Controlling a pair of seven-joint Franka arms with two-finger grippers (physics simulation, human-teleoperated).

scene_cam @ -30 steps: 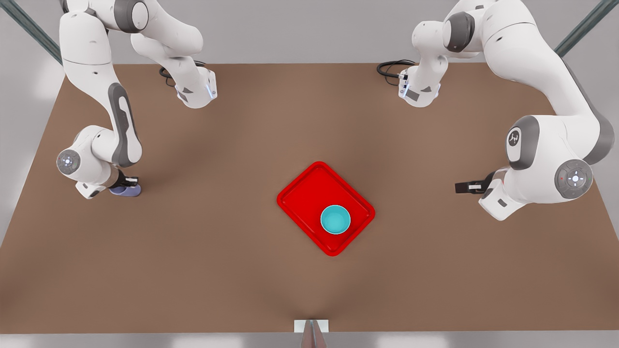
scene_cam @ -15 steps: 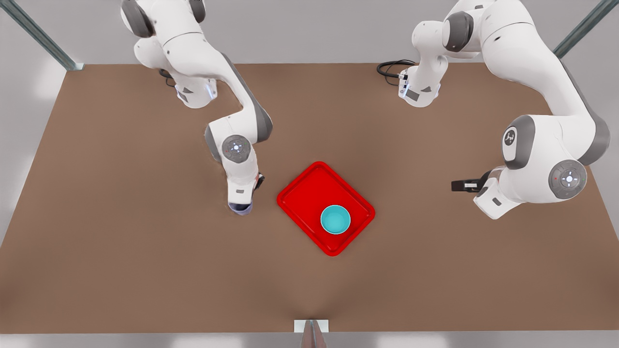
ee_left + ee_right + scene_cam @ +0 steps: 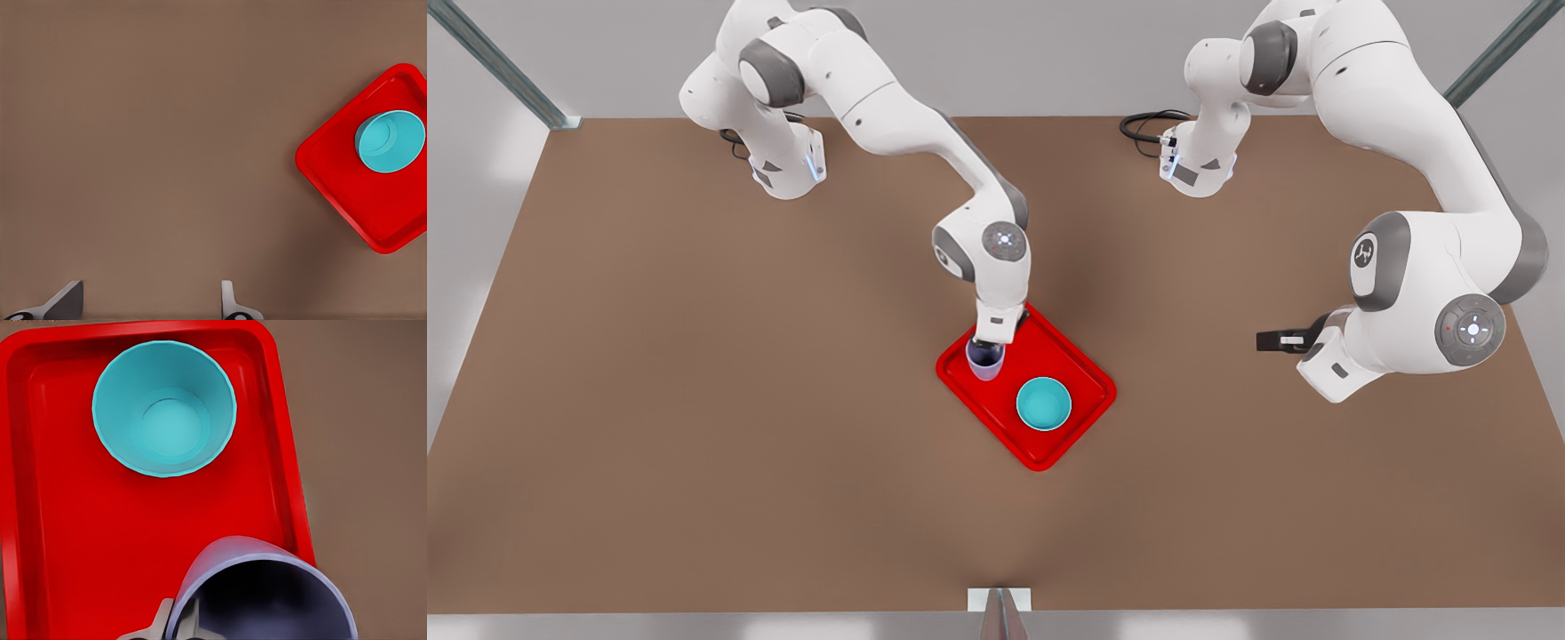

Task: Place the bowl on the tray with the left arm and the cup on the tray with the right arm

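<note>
While the counter (image 3: 694,462) carries nothing but the tray (image 3: 1067,418), the placing of the cup is the step in hand; the bowl's half of the task reads as done.

Tray: red, set cornerwise near the middle of the counter.

Bowl (image 3: 1044,404): teal, upright, resting inside the tray toward its corner on the front view's right, apart from the cup.

Cup (image 3: 984,359): lavender, mouth up, carried over the tray's corner on the front view's left. Whether its base touches the tray floor cannot be told.

Right end effector (image 3: 991,345): clamped on the cup's rim, one finger inside the wall.

Left end effector (image 3: 1276,340): fingers spread with nothing between them, waiting over bare counter well apart from the tray.

Judgement on the next move: lower the cup until it stands flat inside the raised rim, clear of the bowl, then release and lift straight up.
</note>
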